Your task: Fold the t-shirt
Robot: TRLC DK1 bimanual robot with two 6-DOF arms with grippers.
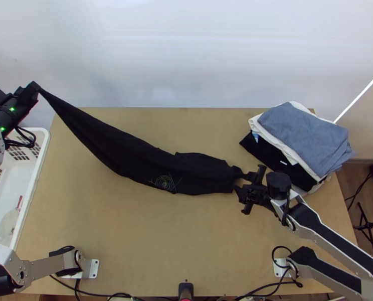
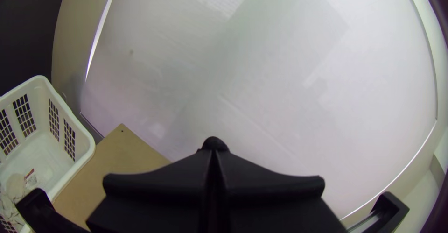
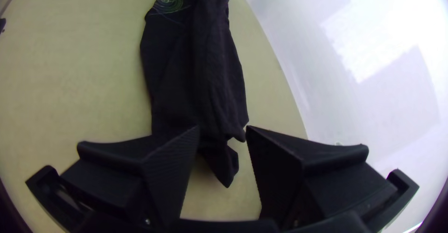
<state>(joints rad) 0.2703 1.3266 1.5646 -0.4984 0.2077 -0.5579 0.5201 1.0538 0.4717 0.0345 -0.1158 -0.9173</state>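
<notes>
Beyond the tabletop's (image 1: pixel 136 236) edge, the left tool (image 1: pixel 34 86) clenches the t-shirt's (image 1: pixel 131 158) end; the right tool (image 1: pixel 241 182) gapes, released, near the other.

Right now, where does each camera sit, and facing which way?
Top view: high over the table, looking steeply down; left arm and right arm show.
Left wrist view: left arm's wrist, facing pale backdrop and basket; left gripper shows, shut.
Right wrist view: right arm's wrist, facing along the black t-shirt; right gripper shows, open.
Top and left wrist views share the basket.
</notes>
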